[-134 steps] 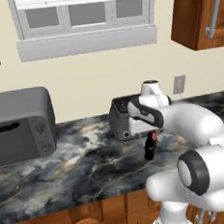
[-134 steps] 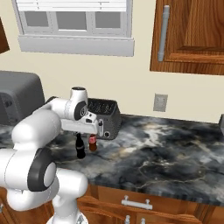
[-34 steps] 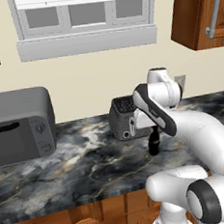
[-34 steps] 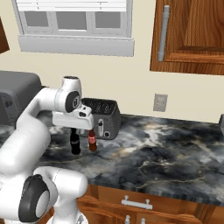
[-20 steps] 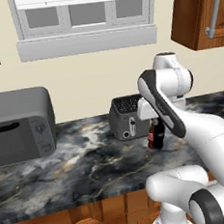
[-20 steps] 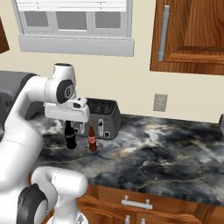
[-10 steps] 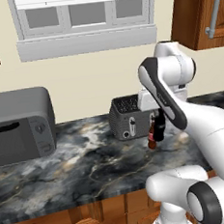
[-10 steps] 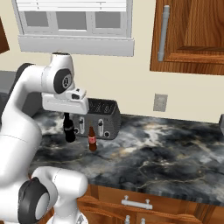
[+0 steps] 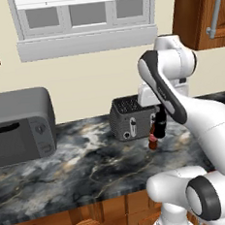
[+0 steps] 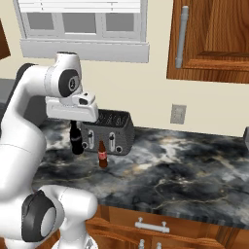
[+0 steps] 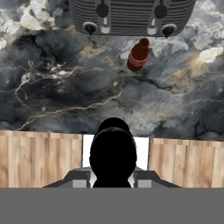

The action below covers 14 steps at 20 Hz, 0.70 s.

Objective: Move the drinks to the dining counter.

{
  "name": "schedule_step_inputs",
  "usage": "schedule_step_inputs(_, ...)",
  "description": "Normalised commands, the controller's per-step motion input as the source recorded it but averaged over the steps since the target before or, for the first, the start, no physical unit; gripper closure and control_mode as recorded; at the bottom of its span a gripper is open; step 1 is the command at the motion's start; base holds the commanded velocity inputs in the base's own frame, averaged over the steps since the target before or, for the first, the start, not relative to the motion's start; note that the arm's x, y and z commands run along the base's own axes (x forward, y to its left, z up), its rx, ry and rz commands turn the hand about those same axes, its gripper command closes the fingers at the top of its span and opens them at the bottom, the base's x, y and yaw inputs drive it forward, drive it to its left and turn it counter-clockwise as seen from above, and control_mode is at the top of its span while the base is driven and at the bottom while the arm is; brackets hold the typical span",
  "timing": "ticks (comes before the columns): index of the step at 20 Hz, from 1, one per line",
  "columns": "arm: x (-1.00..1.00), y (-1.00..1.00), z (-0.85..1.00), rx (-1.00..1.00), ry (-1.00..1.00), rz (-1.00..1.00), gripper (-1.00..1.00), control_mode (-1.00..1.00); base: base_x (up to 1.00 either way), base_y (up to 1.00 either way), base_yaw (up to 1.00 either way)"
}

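Observation:
My gripper [image 10: 74, 132] hangs under the white hand, shut on a dark slim bottle [image 10: 76, 146] held clear above the wall counter [image 10: 185, 180]. From the left the same bottle [image 9: 159, 128] sits in the gripper [image 9: 160, 118] before the toaster. Looking down from the hand, its round black top [image 11: 113, 148] fills the gap between the fingers. The small brown drink with a red label [image 10: 102, 155] [image 9: 152, 141] [image 11: 138, 54] stands upright on the stone, just in front of the toaster and apart from the gripper. The dining counter is out of view.
A grey slotted toaster [image 10: 108, 131] [image 9: 129, 118] stands against the wall behind the bottles. A large grey microwave [image 9: 18, 126] sits at the counter's left. Wooden wall cabinets [image 10: 209, 39] hang overhead on the right, and a window [image 9: 83, 15] is above the counter.
The arm has risen a little and carried the dark bottle slightly up and away from the brown bottle. The brown bottle has not moved.

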Motion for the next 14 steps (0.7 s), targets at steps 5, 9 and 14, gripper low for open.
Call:
schedule_step_inputs(5,0.00,0.05,0.00,-0.02,0.00,0.00,1.00,-1.00,0.00,0.00,0.00)
schedule_step_inputs(9,0.00,0.02,0.00,-0.01,0.00,0.00,1.00,-1.00,0.00,0.00,0.00)
schedule_step_inputs(14,0.00,0.00,0.00,0.00,0.00,0.00,1.00,1.00,0.00,0.00,0.00)
